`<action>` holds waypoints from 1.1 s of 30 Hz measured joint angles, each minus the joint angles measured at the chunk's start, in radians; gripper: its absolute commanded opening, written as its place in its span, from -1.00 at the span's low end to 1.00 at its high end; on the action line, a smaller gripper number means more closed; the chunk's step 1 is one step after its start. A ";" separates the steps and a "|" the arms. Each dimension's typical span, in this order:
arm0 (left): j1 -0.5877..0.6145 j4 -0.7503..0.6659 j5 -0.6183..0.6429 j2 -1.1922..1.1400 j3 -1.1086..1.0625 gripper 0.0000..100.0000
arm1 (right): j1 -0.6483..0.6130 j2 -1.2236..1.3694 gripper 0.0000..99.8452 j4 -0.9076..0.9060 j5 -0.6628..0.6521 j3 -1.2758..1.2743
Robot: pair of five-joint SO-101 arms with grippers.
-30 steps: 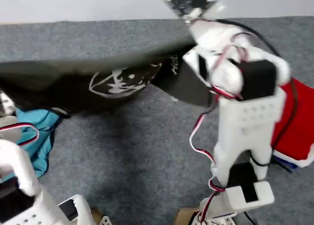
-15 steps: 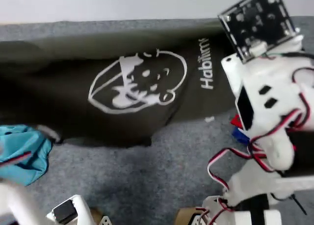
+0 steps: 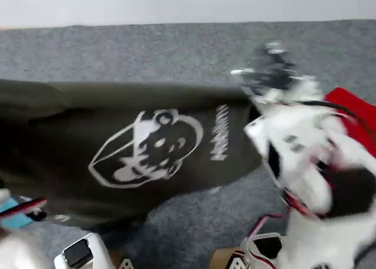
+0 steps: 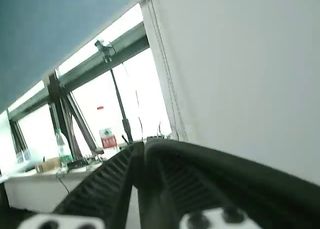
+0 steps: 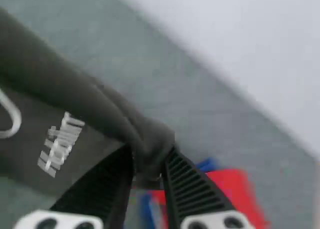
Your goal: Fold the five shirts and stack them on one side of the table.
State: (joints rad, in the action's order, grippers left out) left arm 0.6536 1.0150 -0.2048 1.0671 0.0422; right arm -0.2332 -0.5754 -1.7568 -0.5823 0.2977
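Dark olive fabric shirt with white emblem point(image 3: 70, 140) looks limp and light, best pinched at its edge, where the right tool point(image 5: 148, 156) clenches it.

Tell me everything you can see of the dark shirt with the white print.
The dark shirt is olive-brown soft cloth with a white cartoon face and white lettering on it. It is spread wide, unfolded, over the grey table. The right hand pinches one bunched corner of it.
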 measured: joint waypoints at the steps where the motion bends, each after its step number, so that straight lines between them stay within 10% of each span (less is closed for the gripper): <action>1: 0.000 0.023 -0.017 0.000 -0.032 -0.99 | -0.031 0.002 -0.98 0.000 0.000 -0.074; 16: -0.172 -0.075 -0.327 -0.014 -0.924 -0.99 | -0.149 0.457 -0.98 0.470 -0.051 -0.578; 24: -0.199 -0.207 -0.361 -0.014 -1.188 -0.99 | -0.100 0.893 -0.96 0.514 -0.064 -0.230; 33: -0.199 -0.250 -0.361 -0.014 -1.217 -0.99 | -0.066 1.287 -0.47 0.399 0.071 0.344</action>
State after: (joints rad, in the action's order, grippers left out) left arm 0.4542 0.7649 -0.5654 1.0533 -1.1745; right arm -0.2992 0.7119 -1.3579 -0.5117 0.6414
